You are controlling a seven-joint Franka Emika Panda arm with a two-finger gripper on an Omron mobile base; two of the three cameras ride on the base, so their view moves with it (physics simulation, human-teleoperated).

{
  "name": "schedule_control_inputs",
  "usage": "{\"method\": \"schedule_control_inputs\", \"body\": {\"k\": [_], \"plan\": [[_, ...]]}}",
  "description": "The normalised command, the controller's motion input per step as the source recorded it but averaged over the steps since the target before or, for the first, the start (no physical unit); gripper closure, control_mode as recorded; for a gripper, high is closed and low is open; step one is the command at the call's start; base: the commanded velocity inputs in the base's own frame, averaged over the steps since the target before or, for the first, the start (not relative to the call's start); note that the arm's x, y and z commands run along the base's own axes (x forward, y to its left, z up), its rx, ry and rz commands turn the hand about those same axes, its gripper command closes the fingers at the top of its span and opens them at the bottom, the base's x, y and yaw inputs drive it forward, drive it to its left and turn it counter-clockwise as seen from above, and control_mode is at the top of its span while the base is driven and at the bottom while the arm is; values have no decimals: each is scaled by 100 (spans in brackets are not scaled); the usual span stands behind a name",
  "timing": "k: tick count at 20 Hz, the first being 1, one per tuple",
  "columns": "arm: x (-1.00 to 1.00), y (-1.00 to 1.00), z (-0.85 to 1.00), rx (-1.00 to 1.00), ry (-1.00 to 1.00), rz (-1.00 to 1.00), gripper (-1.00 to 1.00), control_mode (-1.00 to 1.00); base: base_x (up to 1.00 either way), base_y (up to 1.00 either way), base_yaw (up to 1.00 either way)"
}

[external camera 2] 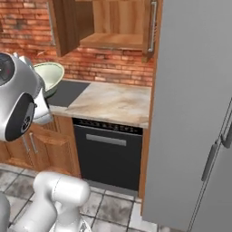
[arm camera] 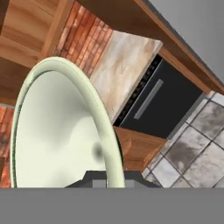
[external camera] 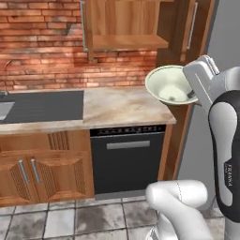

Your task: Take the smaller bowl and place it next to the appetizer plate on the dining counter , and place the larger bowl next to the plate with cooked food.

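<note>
Item: smaller bowl (external camera: 169, 83), pale cream, tilted, carried aloft beside the cabinet counter (external camera: 122, 108); gripper (arm camera: 107, 179) jaws clamped on its rim. Step: transport. Next: drive to dining counter, set beside appetizer plate

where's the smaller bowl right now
The smaller bowl is held up in the end effector, tilted, above the right end of the marbled counter over the dishwasher.
</note>
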Motion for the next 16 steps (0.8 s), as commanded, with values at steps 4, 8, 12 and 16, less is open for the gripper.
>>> {"method": "schedule_control_inputs", "body": {"k": [4, 8, 12, 16], "plan": [[0, 0, 0, 0, 0, 0, 100, 100, -33, -91, 19], [0, 0, 0, 0, 0, 0, 100, 100, -2, -85, 35], [0, 0, 0, 0, 0, 0, 100, 100, 7, -27, 51], [0, 0, 0, 0, 0, 0, 100, 100, 0, 19, 67]]}}
